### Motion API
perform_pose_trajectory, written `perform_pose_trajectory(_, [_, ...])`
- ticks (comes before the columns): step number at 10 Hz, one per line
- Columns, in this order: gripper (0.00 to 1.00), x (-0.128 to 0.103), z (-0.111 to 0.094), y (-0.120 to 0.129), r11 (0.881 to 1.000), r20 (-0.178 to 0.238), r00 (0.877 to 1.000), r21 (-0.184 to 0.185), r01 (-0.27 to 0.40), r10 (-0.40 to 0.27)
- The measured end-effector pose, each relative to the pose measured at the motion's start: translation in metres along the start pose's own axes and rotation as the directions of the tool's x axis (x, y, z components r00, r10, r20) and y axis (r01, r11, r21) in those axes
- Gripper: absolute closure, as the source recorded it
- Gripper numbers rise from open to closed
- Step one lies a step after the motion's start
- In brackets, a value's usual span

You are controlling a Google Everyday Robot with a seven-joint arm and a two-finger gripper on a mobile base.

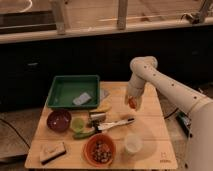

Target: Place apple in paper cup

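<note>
**Gripper clenched on the apple, above the table's right side, cup not yet reached**

The gripper [132,103] hangs over the right half of the table [152,127] with its fingers closed on the apple [131,104], which shows as a small red-orange spot at the tip. The paper cup [132,144] stands at 6 o'clock from the gripper, well apart and near the table's front edge.

Risks, as I judge them:
- The cup is light and narrow. A release off-centre could strike the rim and tip it, or send the apple rolling off the near edge.
- The tongs [116,124] lie at 10 o'clock from the cup, close to the path. A low approach could snag them and shove the cup.
- The orange bowl [86,148] sits at 9 o'clock from the cup, and it is the wider target. A drop that drifts left would land there instead.
- Letting go from too high could make the apple bounce out.

Count: one apple, one paper cup, one green tray [75,78] at 10 o'clock from the gripper, two bowls (the orange one and a purple bowl [51,121]), one small green cup [77,124], one banana [103,107] and one pair of tongs.
</note>
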State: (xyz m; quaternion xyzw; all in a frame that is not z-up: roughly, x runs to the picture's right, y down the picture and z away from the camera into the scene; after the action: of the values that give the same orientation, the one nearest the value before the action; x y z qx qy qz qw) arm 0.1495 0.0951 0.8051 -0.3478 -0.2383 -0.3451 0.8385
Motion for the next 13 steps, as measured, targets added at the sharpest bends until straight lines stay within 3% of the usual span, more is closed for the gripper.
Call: perform_pose_trajectory(13, [0.97,-0.058,0.014,0.043,0.992,0.042,0.994,-0.068,0.107,-0.105])
